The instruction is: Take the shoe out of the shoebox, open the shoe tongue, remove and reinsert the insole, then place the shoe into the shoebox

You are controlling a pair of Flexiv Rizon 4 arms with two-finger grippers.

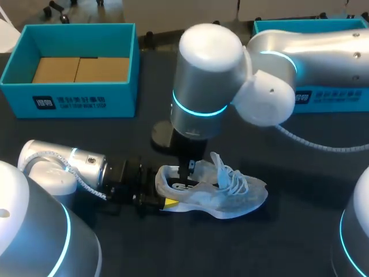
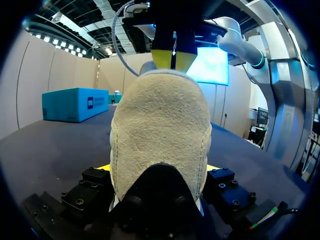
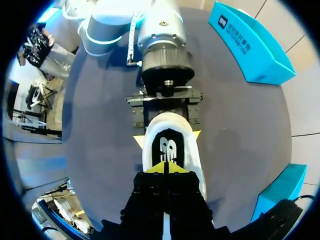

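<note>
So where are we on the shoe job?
Done: shoe is out of the shoebox, on the table. In hand: left gripper clamps the heel; right gripper, shut, sits in the opening at the insole, which lies inside. Can't tell if it's been out yet. Left: at least boxing the shoe.

Dark grey matte tabletop (image 1: pixel 311 184), evenly lit; in the head view its far edge runs along 12 o'clock.
</note>
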